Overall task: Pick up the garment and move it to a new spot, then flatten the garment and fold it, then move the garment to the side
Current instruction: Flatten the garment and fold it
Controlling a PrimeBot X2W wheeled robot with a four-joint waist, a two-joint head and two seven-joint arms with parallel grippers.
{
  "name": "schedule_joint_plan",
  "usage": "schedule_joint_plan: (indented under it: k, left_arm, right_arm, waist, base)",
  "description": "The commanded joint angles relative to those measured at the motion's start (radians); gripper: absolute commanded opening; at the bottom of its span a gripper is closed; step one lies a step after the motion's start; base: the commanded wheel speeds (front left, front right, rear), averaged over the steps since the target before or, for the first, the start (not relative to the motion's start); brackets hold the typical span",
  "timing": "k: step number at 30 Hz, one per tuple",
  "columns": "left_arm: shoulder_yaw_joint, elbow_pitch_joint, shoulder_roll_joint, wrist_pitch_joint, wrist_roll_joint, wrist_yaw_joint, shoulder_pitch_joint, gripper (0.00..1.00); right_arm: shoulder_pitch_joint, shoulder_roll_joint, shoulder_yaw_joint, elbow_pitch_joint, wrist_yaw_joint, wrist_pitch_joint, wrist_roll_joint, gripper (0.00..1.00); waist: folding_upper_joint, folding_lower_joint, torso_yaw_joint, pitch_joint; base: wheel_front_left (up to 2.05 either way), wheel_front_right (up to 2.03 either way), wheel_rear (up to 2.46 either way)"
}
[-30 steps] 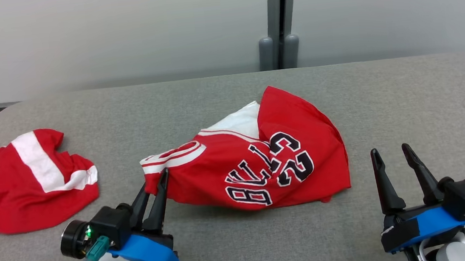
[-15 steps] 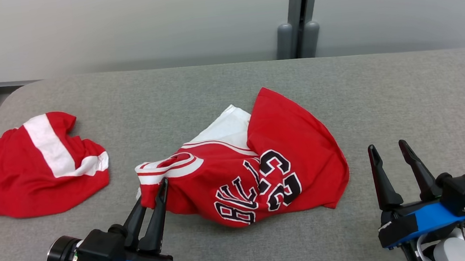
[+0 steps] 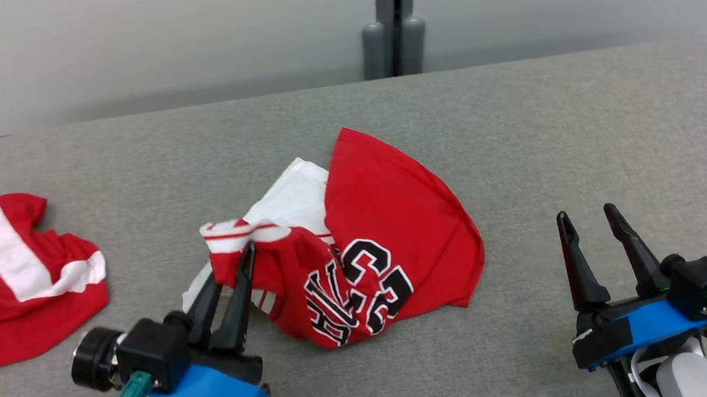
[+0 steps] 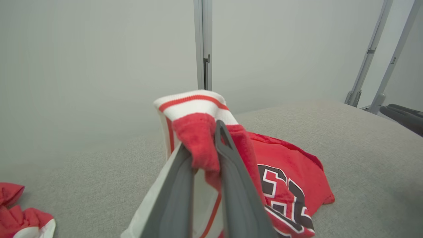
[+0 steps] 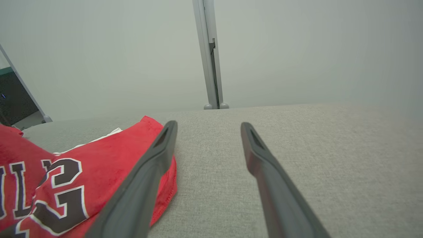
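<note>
Crumpled red fabric jersey (image 3: pixel 394 220) w/ black-and-white lettering and white-red striped trim lies near the middle of the grey fabric-covered bench (image 3: pixel 580 125). It is bunched in a heap, white inner side showing at the back, lettering toward the front. The striped edge at its left end is held up off the bench, pinched btwn the two dark fingers of the left hand (image 3: pixel 235 265): jaws nearly together w/ red-and-white cloth clamped btwn them, and in the left wrist view the trim folds over the fingertips. Left hand comes in from lower left, fingers angled up and fwd, leaning a bit right, black body and blue wrist piece behind. Right hand (image 3: pixel 586 212) sits at lower right, well apart from the jersey, low over bare bench, fingers pointing fwd and spread wide w/ nothing btwn them; in the right wrist view the jersey's right edge shows past its left finger. 2nd red garment w/ a broad white band (image 3: pixel 11 283) lies crumpled at the bench's far left, well apart from the jersey. Behind the bench: pale grey wall (image 3: pixel 118 46) and a grey upright post (image 3: pixel 393 19) near ctr.
</note>
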Motion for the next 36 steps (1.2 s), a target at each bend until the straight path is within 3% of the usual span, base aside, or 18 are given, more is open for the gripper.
schedule_joint_plan:
  k: [1, 18, 34, 35, 36]
  left_arm:
    - [0.008, 0.012, -0.008, -0.010, -0.004, -0.005, -0.028, 0.00]
    - [0.057, 0.236, 0.015, -0.036, 0.008, -0.069, -0.291, 0.00]
    - [0.063, 0.552, -0.025, -0.099, -0.014, -0.136, -0.434, 0.00]
    - [0.065, 0.574, -0.033, -0.106, -0.020, -0.138, -0.440, 0.05]
    - [0.064, 0.597, -0.039, -0.108, -0.017, -0.139, -0.445, 0.72]
  right_arm:
    - [-0.012, -0.005, 0.001, -0.004, 0.001, -0.004, -0.003, 1.00]
    - [-0.074, -0.005, -0.005, -0.032, 0.001, -0.004, 0.016, 1.00]
    - [-0.106, -0.005, -0.006, -0.029, 0.001, -0.004, 0.013, 1.00]
    - [-0.106, -0.005, -0.005, -0.028, 0.001, -0.004, 0.012, 1.00]
    - [-0.106, -0.005, -0.005, -0.027, 0.001, -0.004, 0.011, 1.00]
  waist:
    - [0.0000, 0.0000, -0.011, 0.006]
    - [0.0000, 0.0000, -0.187, 0.159]
    - [0.0000, 0.0000, -0.227, 0.212]
    - [0.0000, 0.0000, -0.227, 0.212]
    - [0.0000, 0.0000, -0.225, 0.211]
  base:
    - [0.00, 0.00, 0.00]
    - [0.00, 0.00, 0.00]
    - [0.00, 0.00, 0.00]
    - [0.00, 0.00, 0.00]
    - [0.00, 0.00, 0.00]
